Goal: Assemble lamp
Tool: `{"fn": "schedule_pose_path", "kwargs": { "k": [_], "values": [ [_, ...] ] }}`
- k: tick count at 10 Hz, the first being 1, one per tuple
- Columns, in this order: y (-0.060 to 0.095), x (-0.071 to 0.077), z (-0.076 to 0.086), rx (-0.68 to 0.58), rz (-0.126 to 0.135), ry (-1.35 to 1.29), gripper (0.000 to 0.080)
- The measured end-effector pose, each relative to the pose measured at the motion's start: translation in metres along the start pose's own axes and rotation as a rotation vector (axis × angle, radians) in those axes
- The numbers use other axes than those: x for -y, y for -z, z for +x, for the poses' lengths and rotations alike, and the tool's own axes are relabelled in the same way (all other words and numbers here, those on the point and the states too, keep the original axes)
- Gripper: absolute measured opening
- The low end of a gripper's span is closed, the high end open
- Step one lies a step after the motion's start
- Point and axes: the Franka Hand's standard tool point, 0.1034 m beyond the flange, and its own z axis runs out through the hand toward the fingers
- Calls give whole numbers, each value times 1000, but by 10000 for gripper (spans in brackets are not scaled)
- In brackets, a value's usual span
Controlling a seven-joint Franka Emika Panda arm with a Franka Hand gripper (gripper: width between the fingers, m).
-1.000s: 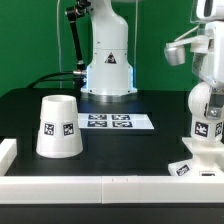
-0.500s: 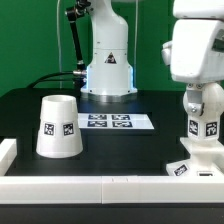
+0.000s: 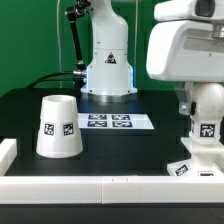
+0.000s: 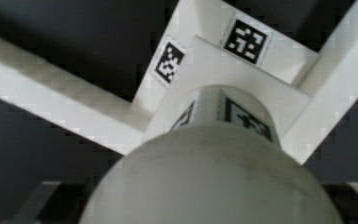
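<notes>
The white bulb (image 3: 208,112) stands on the stem of the lamp's flat square base (image 3: 196,166) at the exterior view's right. It carries a tag. My gripper (image 3: 205,100) hangs right over the bulb, its big white hand hiding the bulb's top. In the wrist view the bulb (image 4: 202,170) fills the middle between my gripper's (image 4: 197,205) two dark fingers, which stand wide apart at either side. The tagged base (image 4: 229,50) lies beyond it. The tapered shade (image 3: 58,127) stands apart, mouth down, at the exterior view's left.
The marker board (image 3: 118,122) lies at mid table. A low white rail (image 3: 100,185) runs along the front edge and a white block (image 3: 8,150) sits at the exterior view's left. The arm's pedestal (image 3: 108,65) stands at the back.
My hand has turned in place over the bulb and now looks much larger. The bulb has turned with my hand; the base and shade have stayed put.
</notes>
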Motion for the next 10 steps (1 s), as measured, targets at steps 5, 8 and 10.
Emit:
{"fn": "schedule_pose_path", "kwargs": {
  "k": [5,8,10],
  "values": [
    [1,-1,-3,-16,11,-484,576],
    [-1,-1,-6,1,31,-797,576],
    [-2,-1,-6,9,41,-955,576]
  ]
}}
